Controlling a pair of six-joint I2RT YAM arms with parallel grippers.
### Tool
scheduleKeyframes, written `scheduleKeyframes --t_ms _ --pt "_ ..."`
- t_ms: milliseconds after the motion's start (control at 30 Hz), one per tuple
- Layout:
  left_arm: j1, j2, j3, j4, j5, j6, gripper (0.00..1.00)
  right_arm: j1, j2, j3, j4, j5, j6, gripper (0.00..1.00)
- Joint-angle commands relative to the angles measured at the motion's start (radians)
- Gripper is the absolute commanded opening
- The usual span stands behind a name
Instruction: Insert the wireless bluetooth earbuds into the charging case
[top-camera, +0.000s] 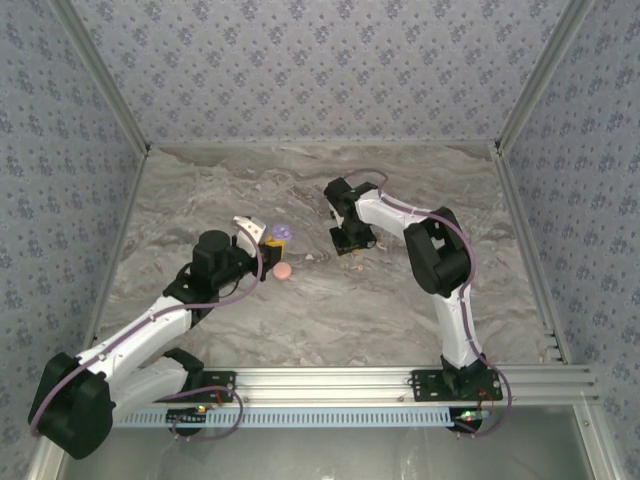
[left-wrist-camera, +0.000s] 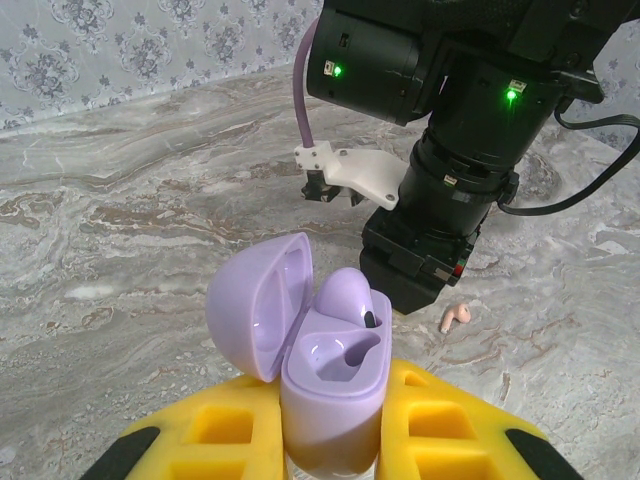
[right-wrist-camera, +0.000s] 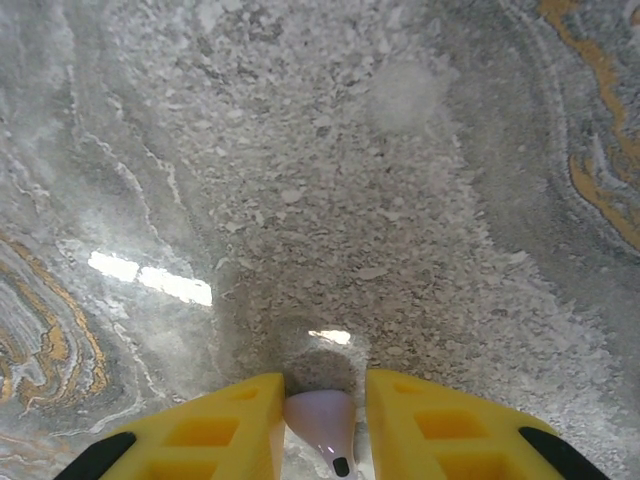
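In the top view, the left arm reaches from the lower left toward the middle of the marbled desk (top-camera: 200, 190). Its left gripper (top-camera: 268, 238) is closed on the lilac charging case (top-camera: 283, 233), just left of centre. A round pink case (top-camera: 284, 271) lies on the desk just below it, apart from the gripper. The right arm bends in from the lower right, and its right gripper (top-camera: 352, 243) points down at the desk a little right of centre. From here we cannot tell how its jaws stand.

In the left wrist view, the yellow fingers (left-wrist-camera: 440, 420) of the left gripper clamp the base of the charging case (left-wrist-camera: 335, 385) at the bottom centre. The case stands upright with its lid (left-wrist-camera: 262, 305) swung open to the left. One seated earbud (left-wrist-camera: 350, 297) sits in the far well, and the near well (left-wrist-camera: 335, 357) is bare. Behind the case the right arm (left-wrist-camera: 450, 150) comes down from the upper right. A pink earbud (left-wrist-camera: 457, 317) lies on the desk at centre right, near the foot of that arm.

In the right wrist view, the right gripper (right-wrist-camera: 325, 390) is at the bottom edge. Its yellow fingers (right-wrist-camera: 220, 425) are part open around an earbud (right-wrist-camera: 322, 420), lilac, with its dark-tipped end toward the camera. The desk (right-wrist-camera: 330, 180) is close beneath, but we cannot tell whether the earbud touches it.
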Motion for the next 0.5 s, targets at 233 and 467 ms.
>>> scheduleKeyframes --t_ms 233,467 --pt "0.005 -0.008 0.019 0.036 0.02 -0.003 0.14 0.034 0.031 -0.056 0.04 -0.032 0.091 0.28" --pt "0.005 -0.007 0.017 0.036 0.02 -0.002 0.14 0.039 0.043 -0.056 0.037 -0.024 0.117 0.28"
